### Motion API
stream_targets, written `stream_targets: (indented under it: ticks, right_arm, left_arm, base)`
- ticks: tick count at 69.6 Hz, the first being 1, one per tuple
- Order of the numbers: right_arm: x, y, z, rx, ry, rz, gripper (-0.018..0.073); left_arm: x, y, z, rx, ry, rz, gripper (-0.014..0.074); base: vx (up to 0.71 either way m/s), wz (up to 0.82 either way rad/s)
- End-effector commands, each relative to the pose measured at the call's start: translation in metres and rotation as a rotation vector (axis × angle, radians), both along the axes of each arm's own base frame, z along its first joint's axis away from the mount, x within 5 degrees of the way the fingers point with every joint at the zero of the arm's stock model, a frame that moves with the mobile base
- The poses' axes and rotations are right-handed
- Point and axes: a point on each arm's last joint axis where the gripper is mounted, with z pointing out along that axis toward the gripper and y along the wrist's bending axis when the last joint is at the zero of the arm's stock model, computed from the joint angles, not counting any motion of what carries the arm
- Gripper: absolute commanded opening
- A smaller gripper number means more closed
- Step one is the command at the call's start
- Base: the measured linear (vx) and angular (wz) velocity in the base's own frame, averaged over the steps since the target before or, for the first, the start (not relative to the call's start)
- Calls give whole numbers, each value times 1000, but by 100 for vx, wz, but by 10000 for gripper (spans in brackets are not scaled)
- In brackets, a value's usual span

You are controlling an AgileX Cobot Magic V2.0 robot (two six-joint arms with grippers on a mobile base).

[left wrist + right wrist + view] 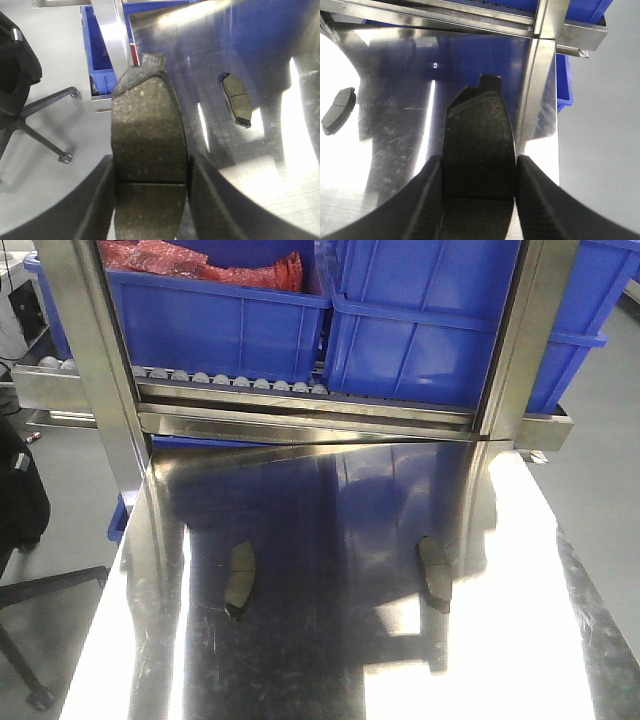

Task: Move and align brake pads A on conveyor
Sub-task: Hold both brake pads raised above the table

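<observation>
Left gripper (150, 162), right gripper (478, 161) — each (tight) around a brake pad (147, 115)

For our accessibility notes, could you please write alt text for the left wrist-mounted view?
A grey-brown brake pad fills the foreground, clamped between the dark fingers of the left gripper. Beyond it, a second brake pad lies on the shiny steel tabletop, with a blue bin and a black office chair at the left.
</observation>
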Motion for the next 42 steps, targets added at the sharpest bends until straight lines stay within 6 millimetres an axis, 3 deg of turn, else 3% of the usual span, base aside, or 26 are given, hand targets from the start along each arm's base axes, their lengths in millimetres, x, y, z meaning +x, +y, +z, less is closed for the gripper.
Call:
stream_targets:
  ticks: [1, 42]
  right_arm:
    - [2, 0, 14, 13, -106, 1, -8]
    - [2, 0, 14, 13, -105, 1, -8]
  left_arm:
    - [1, -1, 12, -18, -95, -6, -6]
    - [2, -1, 11, -18, -95, -6, -6]
  base:
    - [0, 0]
    - [0, 0]
